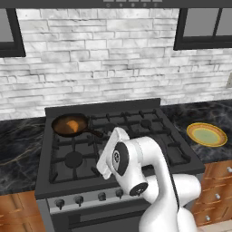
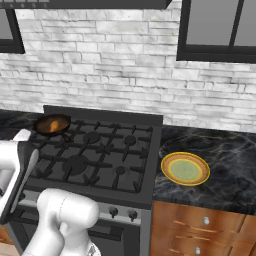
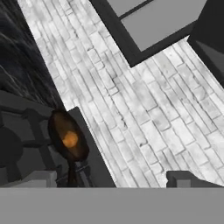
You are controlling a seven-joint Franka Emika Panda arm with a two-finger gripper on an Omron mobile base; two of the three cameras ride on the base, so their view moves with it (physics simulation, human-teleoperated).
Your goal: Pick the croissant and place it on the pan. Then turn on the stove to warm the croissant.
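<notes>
Jaws: finger tips barely show at the bottom of the hand view; spread wide apart.
Croissant (image 3: 70, 139): lies inside the pan (image 1: 56, 125), on its brownish floor.
Pan: sits on the rear left burner of the stove (image 1: 136, 131), handle toward the middle grates.
Handling, judged: pastry light, soft, flaky; nothing left to grasp there.
Next hold, judged: a front knob (image 1: 79, 199); small, stiff, pinch and turn.
Yellow plate (image 2: 170, 174): on the counter right of the stove.
</notes>
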